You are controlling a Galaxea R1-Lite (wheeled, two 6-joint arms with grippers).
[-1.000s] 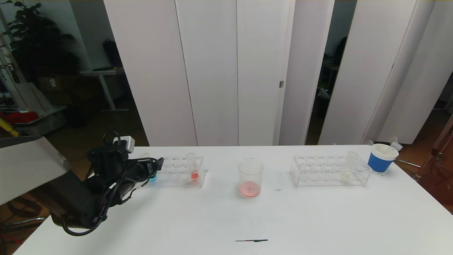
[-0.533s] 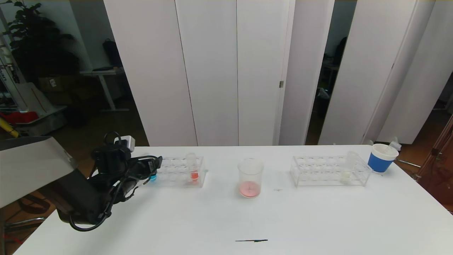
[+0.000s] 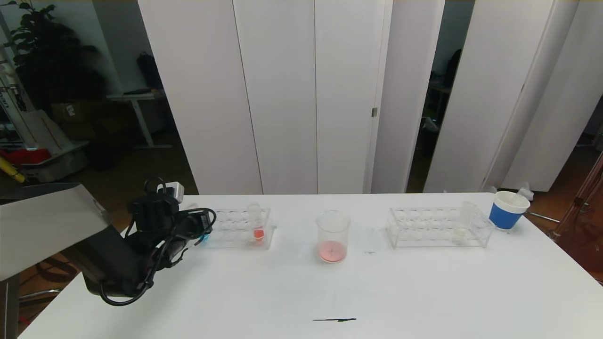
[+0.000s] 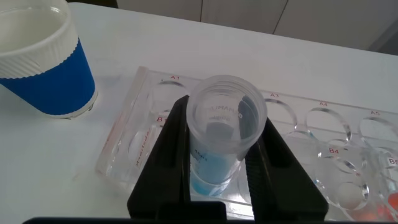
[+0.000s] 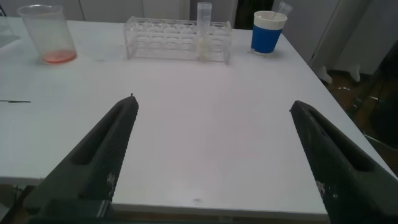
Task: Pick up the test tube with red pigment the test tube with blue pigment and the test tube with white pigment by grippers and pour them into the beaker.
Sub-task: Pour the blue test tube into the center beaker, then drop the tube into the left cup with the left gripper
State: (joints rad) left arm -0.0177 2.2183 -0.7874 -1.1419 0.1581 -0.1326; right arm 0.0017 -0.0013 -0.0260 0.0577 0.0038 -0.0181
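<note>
Head view: the white table (image 3: 301,287) is seen with two clear racks on it, the left rack (image 3: 238,228) close to the left gripper (image 3: 203,229) and the right rack (image 3: 438,227) well apart from it. Between the racks stands the beaker (image 3: 333,236), a thin red layer at its bottom. The blue tube is held at the near-left end of the left rack, so the beaker lies toward the robot's right of the grip, past a tube of orange-red liquid (image 3: 256,222). The left arm is by far the nearer one; the right gripper (image 5: 214,134) is shown only in its own wrist view, its fingers spread wide over the near table edge with nothing between them.

In the left wrist view the black fingers (image 4: 169,146) are pressed onto the test tube with blue pigment (image 4: 221,140), which stands upright in its rack hole, mouth up. A straight lift along that upright axis is judged necessary before any sideways carry. The tube is slim and clear, with cyan liquid (image 4: 208,183) low down.
</note>
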